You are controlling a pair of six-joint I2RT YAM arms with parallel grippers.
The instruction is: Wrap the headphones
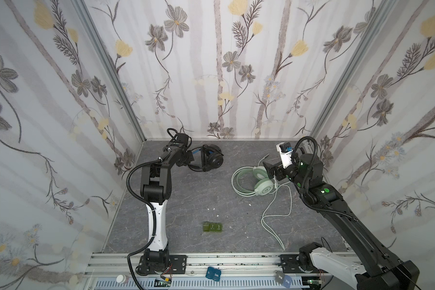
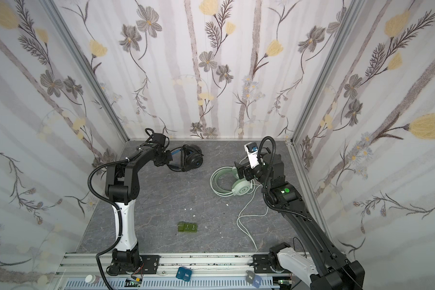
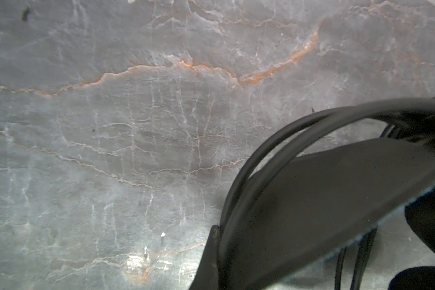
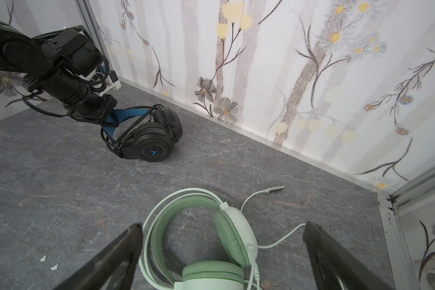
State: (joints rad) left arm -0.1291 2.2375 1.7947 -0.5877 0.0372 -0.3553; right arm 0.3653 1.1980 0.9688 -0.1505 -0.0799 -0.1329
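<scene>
The left end effector (image 4: 110, 120) is clenched at the back left of the table (image 1: 186, 200), seemingly pinching the blue inner band of the black headset (image 4: 150, 147), though the contact itself is hard to see. The right end effector (image 4: 222, 226) hangs released, jaws spread wide above the mint-green headset (image 1: 261, 187). That headset lies flat at the back right, its pale cable (image 1: 274, 213) trailing loose toward the front edge.

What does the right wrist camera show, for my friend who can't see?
The open right gripper hangs over mint headphones on a grey table, cable loose. Farther off, the left gripper grips black headphones by the headband.
</scene>
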